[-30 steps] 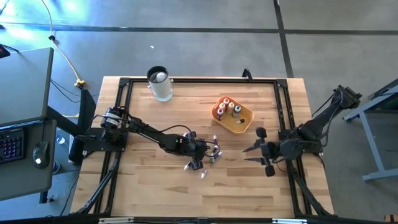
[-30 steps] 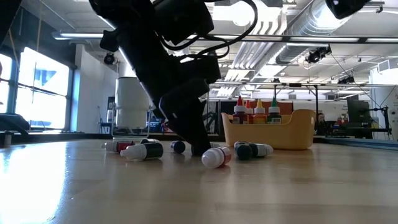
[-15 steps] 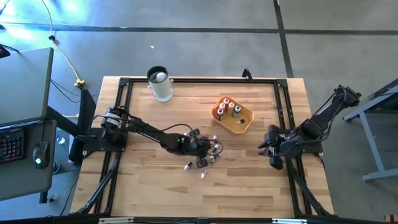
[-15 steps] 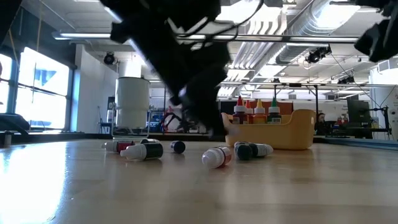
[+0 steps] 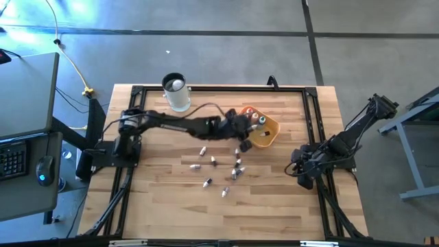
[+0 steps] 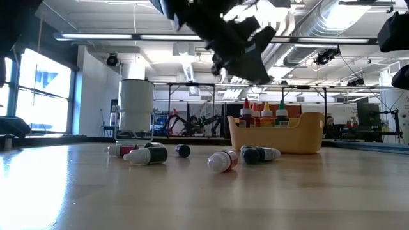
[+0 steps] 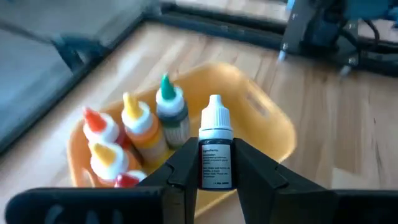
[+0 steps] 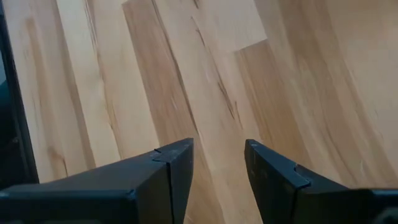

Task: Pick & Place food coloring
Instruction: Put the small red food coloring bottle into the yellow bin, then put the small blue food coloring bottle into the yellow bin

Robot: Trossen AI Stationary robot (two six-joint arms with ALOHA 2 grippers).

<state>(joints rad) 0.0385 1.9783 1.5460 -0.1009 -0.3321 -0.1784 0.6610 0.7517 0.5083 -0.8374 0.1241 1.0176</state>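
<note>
One bottle (image 7: 215,149) is clamped in the left gripper (image 7: 215,163), white cap up, dark body w/ a label, both fingers (image 7: 180,168) tight on its sides. From the high view that gripper (image 5: 241,127) hangs over the table's 1 o'clock area, right at the tray's (image 5: 272,131) 9 o'clock rim.

Step in hand, as I read it: carry to tray and drop in. To do it well:
- keep the bottle upright, don't tilt while moving
- slide a bit more toward 3 o'clock so it clears the rim and sits over the bare part of the tray floor, not over the five standing bottles (image 7: 134,127)
- go low before letting go; small, light, round bottle prob. tips or rolls if dropped from height
- open only a little, lift straight up.

Right gripper (image 5: 302,171) waits at the table's 3 o'clock edge, fingers apart w/ nothing between, bare wood under it in its wrist view (image 8: 216,163).

View differences: only the left wrist view shows the held bottle and grip; high view shows just its white cap. High view shows abt seven loose bottles (image 5: 212,160) scattered mid-table, plus the cup (image 5: 176,92) at 11 o'clock. Low view shows loose ones lying on their sides (image 6: 223,160) and the gripper (image 6: 239,48) well above table height, tray (image 6: 300,137) behind, which neither top nor wrist view makes plain.
</note>
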